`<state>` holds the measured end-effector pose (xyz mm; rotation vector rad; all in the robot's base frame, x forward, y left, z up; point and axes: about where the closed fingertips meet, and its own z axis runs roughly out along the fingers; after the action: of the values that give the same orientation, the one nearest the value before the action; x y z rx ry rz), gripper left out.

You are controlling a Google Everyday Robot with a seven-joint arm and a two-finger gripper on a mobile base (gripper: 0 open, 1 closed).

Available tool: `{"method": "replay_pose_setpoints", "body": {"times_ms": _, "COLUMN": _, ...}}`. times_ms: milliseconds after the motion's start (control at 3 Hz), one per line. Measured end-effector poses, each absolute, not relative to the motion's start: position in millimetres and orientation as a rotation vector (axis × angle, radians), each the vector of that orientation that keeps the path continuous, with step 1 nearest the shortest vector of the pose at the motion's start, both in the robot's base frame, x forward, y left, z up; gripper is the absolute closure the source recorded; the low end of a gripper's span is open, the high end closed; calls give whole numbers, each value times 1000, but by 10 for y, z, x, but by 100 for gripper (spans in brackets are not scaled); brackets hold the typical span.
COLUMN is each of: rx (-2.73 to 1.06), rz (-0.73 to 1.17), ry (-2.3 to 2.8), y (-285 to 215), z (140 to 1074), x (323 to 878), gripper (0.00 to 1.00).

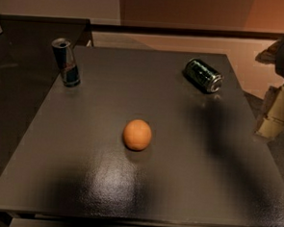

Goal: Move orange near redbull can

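**Orange lies free mid-table, well apart from the redbull can**

We see the orange (137, 134) alone near the middle of the dark table (103, 190), touching nothing. The redbull can (66, 62) stands upright near the far left corner, well apart from the fruit. A dark green can (203, 76) lies on its side toward the far right. The gripper (276, 113) hangs at the right edge of the view, off the table's side and away from the orange. It is fully open, and it grasps none of the task's things.

We judge the orange to be fairly light, firm under a slightly yielding rind, and matte rather than slippery, so it should bear a modest squeeze. Being round, it may roll at a nudge and may slip out of an off-centre pinch. We would take hold from above, across its widest part, with the jaws level on either side of its middle. The slim upright can looks easy to tip, so we would set the fruit beside it, not against it.
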<state>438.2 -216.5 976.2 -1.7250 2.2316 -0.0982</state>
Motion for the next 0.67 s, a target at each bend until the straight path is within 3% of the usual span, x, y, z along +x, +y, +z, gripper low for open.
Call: {"method": "replay_pose_setpoints", "body": {"times_ms": 667, "rx": -1770, "rz": -24, "ry": 2164, "y": -1937, "z": 9745, "x": 4428, "gripper": 0}}
